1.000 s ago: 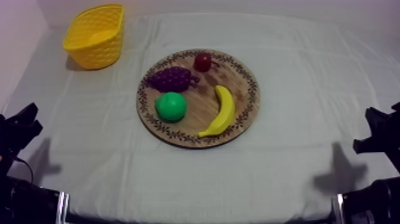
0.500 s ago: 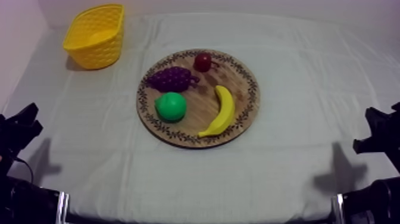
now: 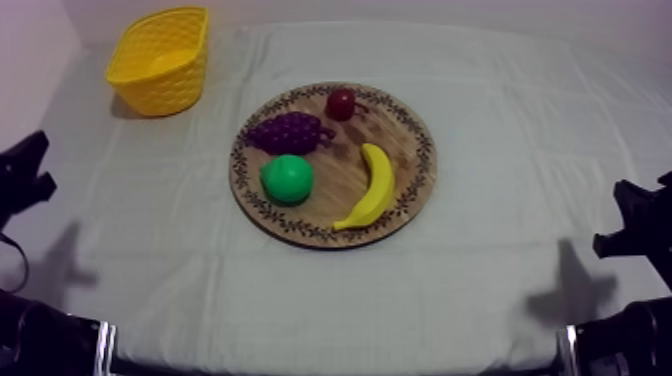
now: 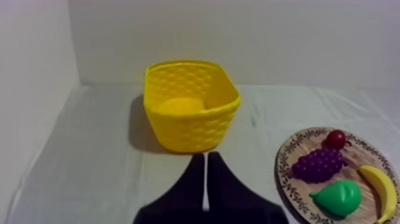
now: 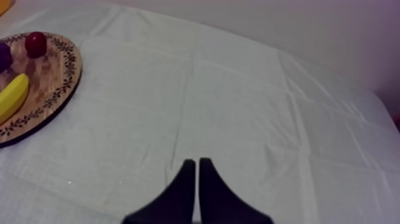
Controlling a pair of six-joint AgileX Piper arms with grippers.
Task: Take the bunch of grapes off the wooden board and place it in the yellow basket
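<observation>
A purple bunch of grapes (image 3: 290,132) lies on the round wooden board (image 3: 412,175), at its upper left part; the left wrist view has the grapes (image 4: 318,165) on the board (image 4: 286,179) too. The yellow basket (image 3: 160,58) stands at the table's far left corner, and is seen as an empty basket (image 4: 189,104) straight ahead of my left gripper (image 4: 205,161). That left gripper (image 3: 28,170) hangs shut on nothing above the table's left edge. My right gripper (image 3: 632,225) rests low at the right edge, its gripper (image 5: 194,167) shut over bare cloth.
On the board also lie a green pear (image 3: 287,179), a banana (image 3: 372,187) and a small red fruit (image 3: 341,103). Grey-white cloth (image 3: 500,120) covers the table, with a wall behind it.
My left gripper has risen. The right arm and the fruit have not moved.
</observation>
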